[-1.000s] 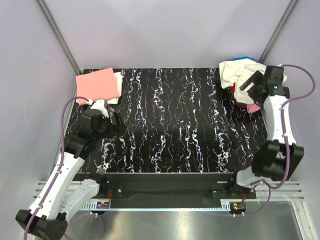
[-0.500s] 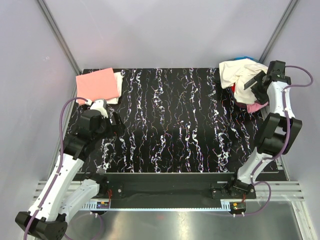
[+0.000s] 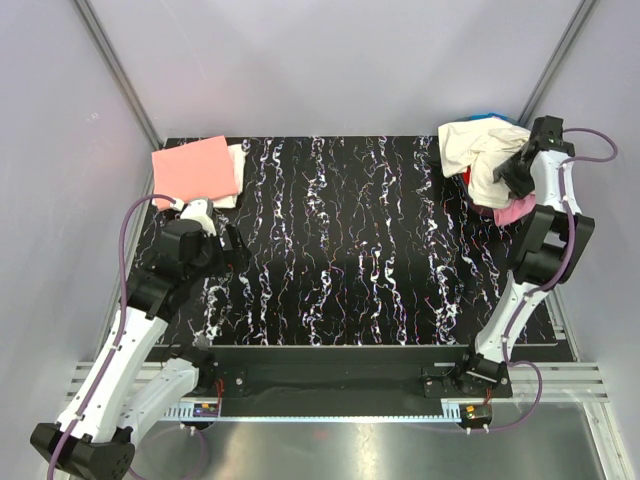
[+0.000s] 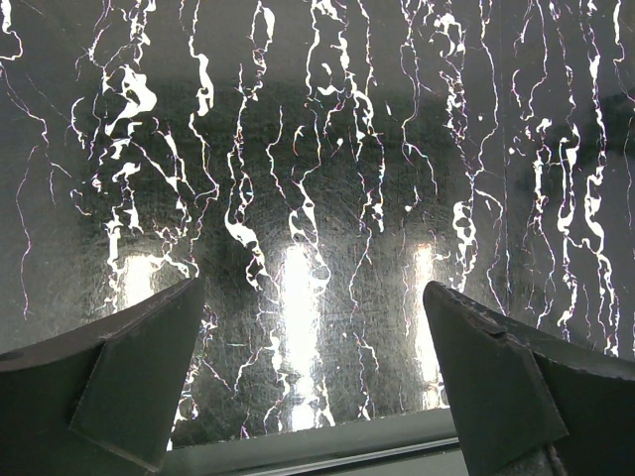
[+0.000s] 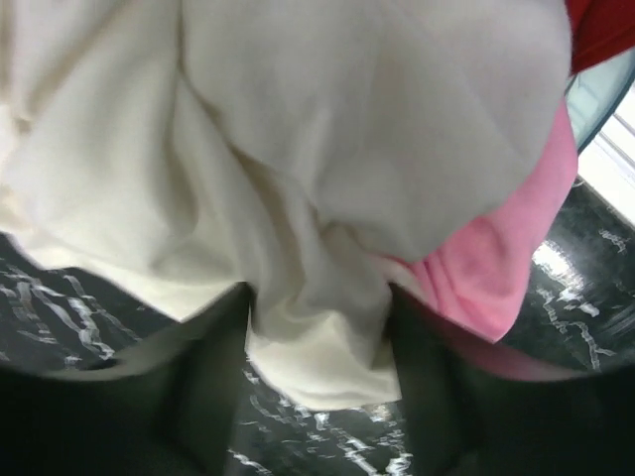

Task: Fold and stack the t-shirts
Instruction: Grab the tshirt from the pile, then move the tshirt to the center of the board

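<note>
The left claw [image 4: 313, 288] hangs released, spread wide, high over the marbled desk [image 3: 350, 260], unmoved. Farther back on the right, the right claw [image 5: 317, 297] straddles a hanging fold of the cream t-shirt [image 5: 327, 149] atop the heap, with the pink t-shirt [image 5: 486, 268] just beside it. It has clenched at least partly; whether fully cannot be told. A second ago it hovered short of the heap. At far left lies the folded salmon t-shirt [image 3: 195, 168].
</note>
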Robot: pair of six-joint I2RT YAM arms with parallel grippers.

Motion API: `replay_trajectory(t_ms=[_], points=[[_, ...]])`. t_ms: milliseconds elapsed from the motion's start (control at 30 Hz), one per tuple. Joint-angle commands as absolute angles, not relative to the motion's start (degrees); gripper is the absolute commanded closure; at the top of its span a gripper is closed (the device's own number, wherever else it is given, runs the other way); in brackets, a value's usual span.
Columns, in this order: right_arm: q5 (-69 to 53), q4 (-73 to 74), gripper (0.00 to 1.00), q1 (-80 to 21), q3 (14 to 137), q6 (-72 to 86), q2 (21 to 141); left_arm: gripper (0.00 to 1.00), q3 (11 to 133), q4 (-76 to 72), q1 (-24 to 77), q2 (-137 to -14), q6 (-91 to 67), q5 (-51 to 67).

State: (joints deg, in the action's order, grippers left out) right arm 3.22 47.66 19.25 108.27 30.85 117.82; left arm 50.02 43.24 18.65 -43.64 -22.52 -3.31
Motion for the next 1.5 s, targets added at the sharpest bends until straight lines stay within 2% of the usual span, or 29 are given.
replay_trajectory(t_ms=[0, 67, 167, 200, 400, 500, 600, 700, 867, 900, 967, 1067, 1100, 1200, 1233, 1333, 1400, 1467], points=[[5.3, 50.0, 0.48, 19.6, 111.3, 30.9, 119.6, 0.01, 50.3, 41.3, 18.9, -43.9, -22.5, -3.0], [5.1, 49.8, 0.74, 19.6, 111.3, 31.0, 119.6, 0.01, 50.3, 41.4, 18.9, -44.2, -22.6, -2.8], [5.2, 50.3, 0.98, 19.6, 111.4, 30.9, 118.9, 0.01, 50.3, 41.3, 18.9, -44.3, -22.6, -2.8], [5.2, 50.2, 1.00, 19.6, 111.2, 30.9, 118.3, 0.01, 50.3, 41.3, 18.9, -44.2, -22.6, -2.8], [2.3, 51.0, 1.00, 19.0, 110.4, 31.6, 110.6, 0.01, 50.3, 41.1, 18.9, -44.1, -22.6, -2.9], [-1.6, 53.0, 1.00, 16.1, 113.9, 30.9, 105.4, 0.01, 50.2, 41.2, 18.9, -44.1, -22.6, -3.1], [-6.0, 58.4, 0.95, 11.2, 121.6, 30.1, 103.5, 0.01, 50.3, 41.2, 18.9, -44.3, -22.6, -3.4], [-14.4, 59.3, 0.93, 7.3, 124.7, 31.1, 99.8, 0.01, 50.3, 41.5, 18.9, -44.3, -22.7, -4.0], [-29.6, 48.5, 0.94, 5.4, 117.3, 34.8, 87.8, 0.01, 50.3, 41.7, 18.9, -44.6, -22.6, -4.8], [-29.5, 47.2, 0.93, 5.4, 115.6, 34.5, 86.1, 0.01, 50.4, 41.7, 18.9, -44.6, -22.7, -5.0], [-21.7, 48.7, 0.92, 5.5, 112.1, 30.9, 82.1, 0.01, 50.4, 41.8, 18.9, -44.8, -22.8, -5.4], [-5.7, 54.3, 0.88, 7.0, 106.1, 28.7, 79.5, 0.01, 50.4, 41.9, 18.9, -44.8, -22.9, -5.6], [-3.5, 55.0, 0.74, 8.2, 103.3, 29.0, 79.1, 0.01, 50.4, 41.9, 18.9, -44.7, -22.8, -5.6], [-4.2, 53.0, 0.00, 15.4, 87.5, 30.7, 77.0, 0.01, 50.4, 41.9, 18.9, -44.8, -22.8, -5.6], [-5.8, 52.3, 0.00, 17.1, 79.4, 31.9, 76.1, 0.01, 50.4, 41.9, 18.9, -44.9, -22.9, -5.6], [-7.6, 46.9, 0.00, 21.2, 66.9, 33.6, 73.3, 0.01, 50.4, 41.9, 18.9, -45.1, -22.8, -5.4], [-8.6, 44.9, 0.00, 21.2, 62.3, 34.7, 70.2, 0.01, 50.4, 41.9, 18.9, -45.1, -22.8, -5.2], [-15.7, 40.4, 0.00, 20.7, 58.9, 36.2, 67.3, 0.01, 50.4, 41.7, 18.9, -45.2, -22.8, -4.8]])
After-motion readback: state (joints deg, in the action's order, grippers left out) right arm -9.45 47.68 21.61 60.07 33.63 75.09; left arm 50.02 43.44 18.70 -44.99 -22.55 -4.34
